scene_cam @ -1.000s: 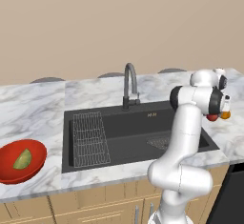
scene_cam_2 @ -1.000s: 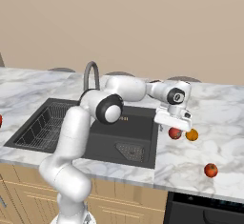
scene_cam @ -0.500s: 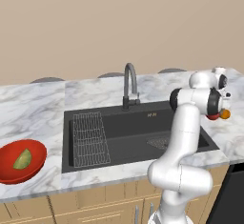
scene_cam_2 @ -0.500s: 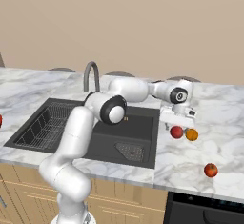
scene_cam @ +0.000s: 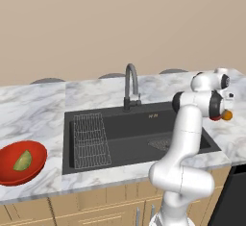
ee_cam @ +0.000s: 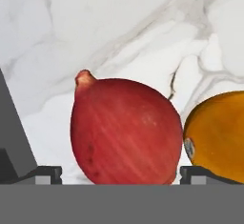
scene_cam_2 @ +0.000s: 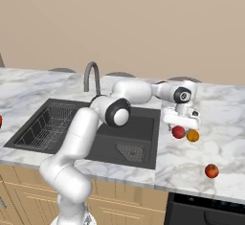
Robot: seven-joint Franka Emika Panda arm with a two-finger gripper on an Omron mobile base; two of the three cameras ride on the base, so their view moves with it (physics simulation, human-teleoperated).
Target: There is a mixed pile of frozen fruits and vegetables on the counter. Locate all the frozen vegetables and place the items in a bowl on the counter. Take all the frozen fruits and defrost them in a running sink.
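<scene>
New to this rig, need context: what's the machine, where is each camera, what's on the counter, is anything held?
A white jointed robot arm with a two-finger gripper works at a white marble counter in a rendered kitchen. Two pictures come from cameras behind the arm, left and right; the third looks along the gripper. A dark grey rectangular sink with a gooseneck tap sits in the counter. A glossy red bowl holds a yellow-green wedge. The gripper hangs over a pinkish-red round piece, beside a small orange ball; a small red ball lies apart. The jaws look open on either side of the pinkish-red piece; nothing is gripped.
</scene>
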